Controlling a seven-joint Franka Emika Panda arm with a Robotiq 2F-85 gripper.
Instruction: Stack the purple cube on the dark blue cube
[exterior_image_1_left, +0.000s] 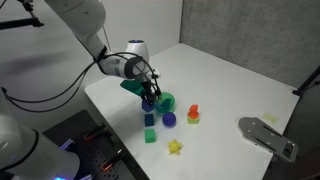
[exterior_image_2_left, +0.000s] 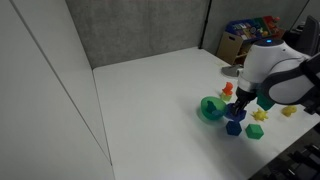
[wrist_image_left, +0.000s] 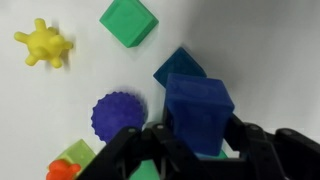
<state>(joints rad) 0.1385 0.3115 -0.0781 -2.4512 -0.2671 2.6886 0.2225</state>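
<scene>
My gripper (wrist_image_left: 198, 142) is shut on the purple cube (wrist_image_left: 198, 103), a violet-blue block held between both fingers. The dark blue cube (wrist_image_left: 178, 64), slightly teal, lies on the white table just beyond and partly under the held cube. In both exterior views the gripper (exterior_image_1_left: 148, 94) (exterior_image_2_left: 239, 102) holds the purple cube (exterior_image_1_left: 147, 104) (exterior_image_2_left: 238, 113) a little above the dark blue cube (exterior_image_1_left: 150, 118) (exterior_image_2_left: 234, 128). I cannot tell whether the two cubes touch.
A green cube (wrist_image_left: 128, 22) (exterior_image_1_left: 151, 135), a purple spiky ball (wrist_image_left: 120, 113) (exterior_image_1_left: 169, 119), a yellow spiky toy (wrist_image_left: 43, 43) (exterior_image_1_left: 175, 147), a green bowl (exterior_image_1_left: 164, 100) (exterior_image_2_left: 210, 108) and an orange-red toy (exterior_image_1_left: 193, 113) lie close around. A grey object (exterior_image_1_left: 268, 136) sits near the table edge.
</scene>
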